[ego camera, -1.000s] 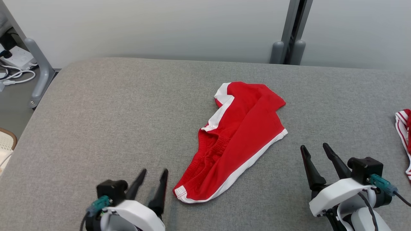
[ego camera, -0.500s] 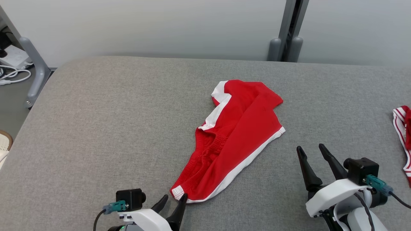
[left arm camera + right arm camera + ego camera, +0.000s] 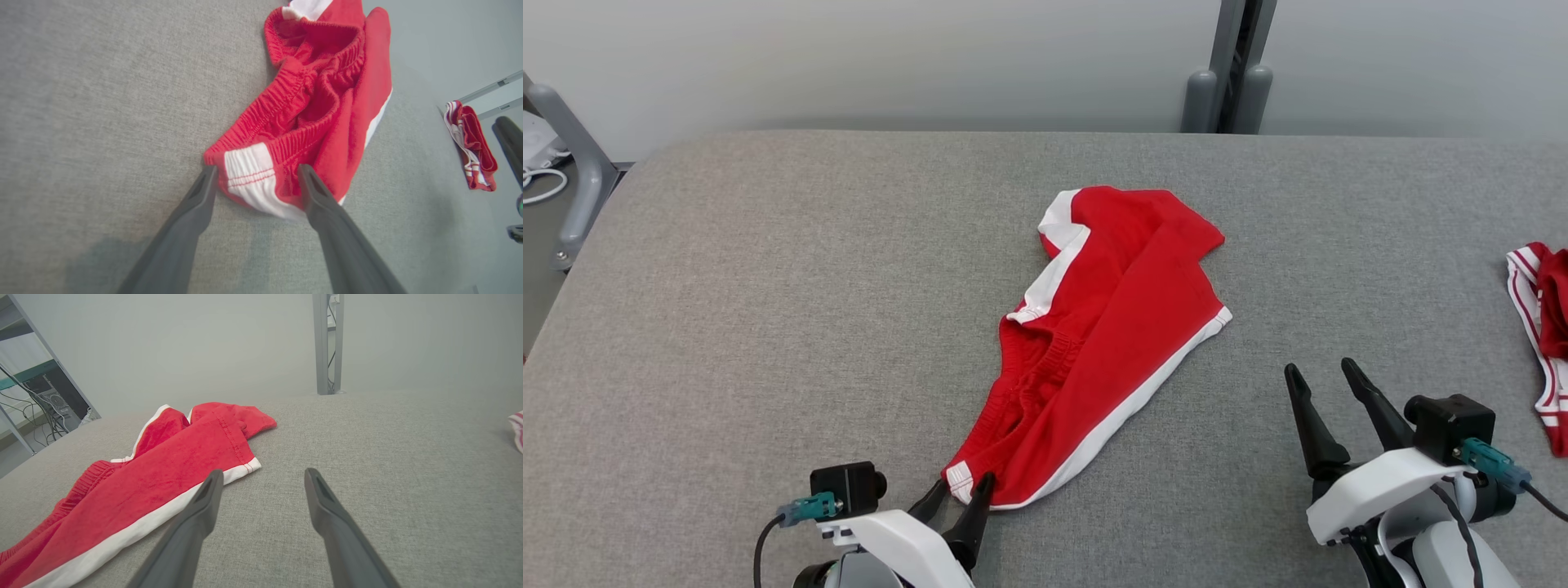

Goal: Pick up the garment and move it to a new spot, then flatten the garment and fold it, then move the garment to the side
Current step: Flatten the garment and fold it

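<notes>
Grey surface [image 3: 768, 286] carries the red garment [image 3: 1111, 327]. Our left gripper [image 3: 965, 482], spread wide, straddles its near corner; our right gripper [image 3: 1319, 367] waits wide and empty. We judge this the pickup step: pinch, then lift.

Red shorts [image 3: 1111, 343] with white edges lie crumpled on the grey counter [image 3: 768, 286]. The left gripper [image 3: 965, 482] has its jaws apart, one each side of the shorts' near corner. The right gripper [image 3: 1319, 367] sits near, jaws spread, touching nothing.
</notes>
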